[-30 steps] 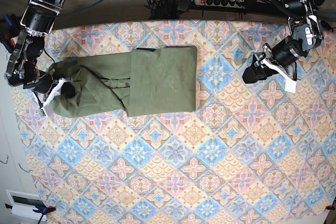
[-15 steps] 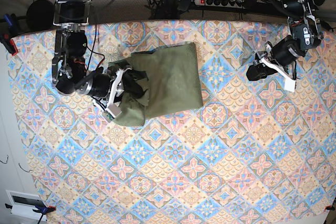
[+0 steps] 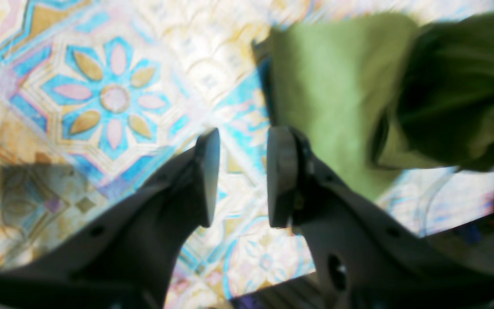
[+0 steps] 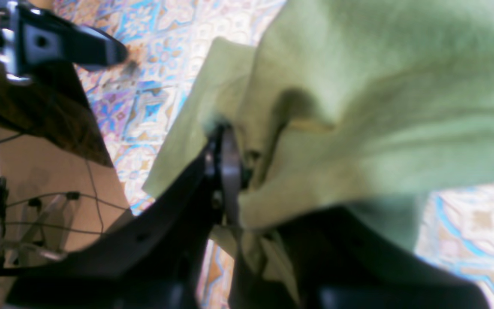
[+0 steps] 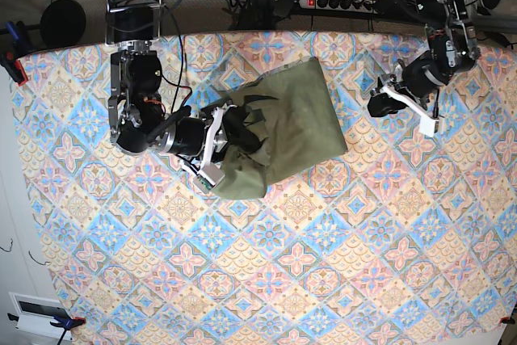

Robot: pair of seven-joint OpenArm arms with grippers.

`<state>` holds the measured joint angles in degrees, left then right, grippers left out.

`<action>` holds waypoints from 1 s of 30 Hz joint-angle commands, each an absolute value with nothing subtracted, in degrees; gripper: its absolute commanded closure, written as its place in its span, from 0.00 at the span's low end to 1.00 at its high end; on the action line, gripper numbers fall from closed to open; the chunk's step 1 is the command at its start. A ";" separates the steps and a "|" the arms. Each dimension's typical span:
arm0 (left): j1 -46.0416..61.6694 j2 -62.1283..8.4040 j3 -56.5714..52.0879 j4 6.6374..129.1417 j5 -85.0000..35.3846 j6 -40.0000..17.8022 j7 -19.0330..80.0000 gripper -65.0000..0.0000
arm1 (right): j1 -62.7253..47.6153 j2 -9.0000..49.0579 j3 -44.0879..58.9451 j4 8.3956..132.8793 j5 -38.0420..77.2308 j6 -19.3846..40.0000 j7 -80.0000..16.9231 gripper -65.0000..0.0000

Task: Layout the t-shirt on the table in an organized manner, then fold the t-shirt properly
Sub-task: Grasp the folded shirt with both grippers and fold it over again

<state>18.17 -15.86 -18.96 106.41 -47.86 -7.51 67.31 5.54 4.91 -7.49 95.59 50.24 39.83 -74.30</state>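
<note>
Two end effectors: right one point(image 4: 225, 171) pinching bunched shirt point(image 5: 283, 131) at centre-left of table point(image 5: 339, 280) — left one point(image 3: 240, 171) spread, empty, upper right.

The right gripper point(image 5: 216, 151), clamped on a bunch of the t-shirt point(image 5: 287, 131), now sits far in from the table point(image 5: 339, 280) edge where it started, well toward the middle. The shirt, a long flat strip a second ago, is now doubled over and skewed. The left gripper point(image 5: 378, 105) hangs slightly nearer the shirt, its jaws narrower than before.
</note>
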 commanded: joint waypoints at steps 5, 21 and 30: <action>11.21 -13.05 -15.34 96.13 -46.20 -7.87 66.33 0.74 | 6.73 4.79 -10.15 96.48 51.82 40.00 -72.84 0.98; 3.03 -9.80 -5.85 82.51 -45.93 -7.96 57.36 0.74 | 11.56 1.27 -23.08 95.87 33.98 40.00 -70.37 0.89; 3.47 -11.12 -7.87 82.51 -45.93 -7.87 57.19 0.74 | 12.35 1.36 -27.74 101.05 27.91 40.00 -69.23 0.65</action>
